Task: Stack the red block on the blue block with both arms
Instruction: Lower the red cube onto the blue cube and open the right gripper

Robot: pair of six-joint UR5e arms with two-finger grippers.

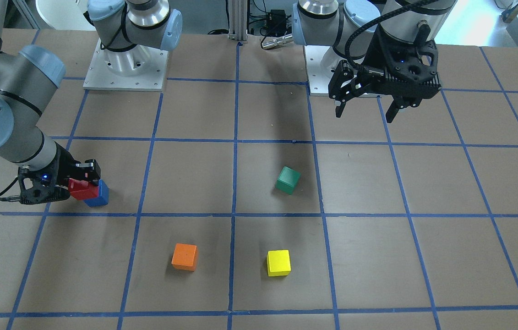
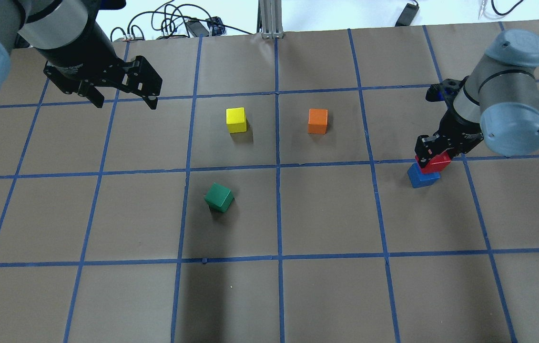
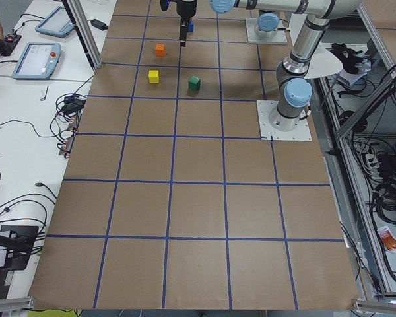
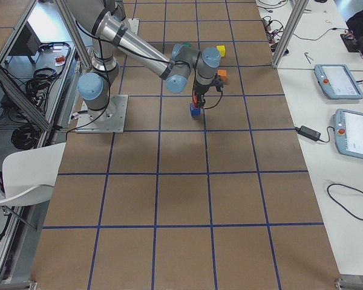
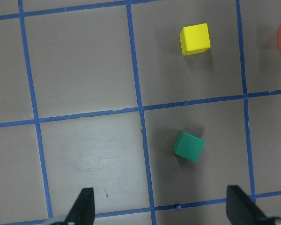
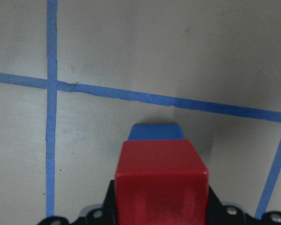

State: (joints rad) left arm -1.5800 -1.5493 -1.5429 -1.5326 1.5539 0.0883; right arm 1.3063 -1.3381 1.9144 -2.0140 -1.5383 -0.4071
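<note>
Right hand (image 1: 84,183) is pinching red block (image 1: 78,190), holding it atop or just above blue block (image 1: 98,195); contact btwn the two can't be judged. Blue block is sitting on bench (image 2: 326,295) toward robot's right side, just beside a tape line. Left hand (image 2: 125,102) is hanging spread & empty over bench's left side, well apart from the pair. Green block (image 2: 218,197), turned askew to the grid, plus yellow (image 2: 236,120) & orange (image 2: 318,121) blocks, are lying btwn the arms.
</note>
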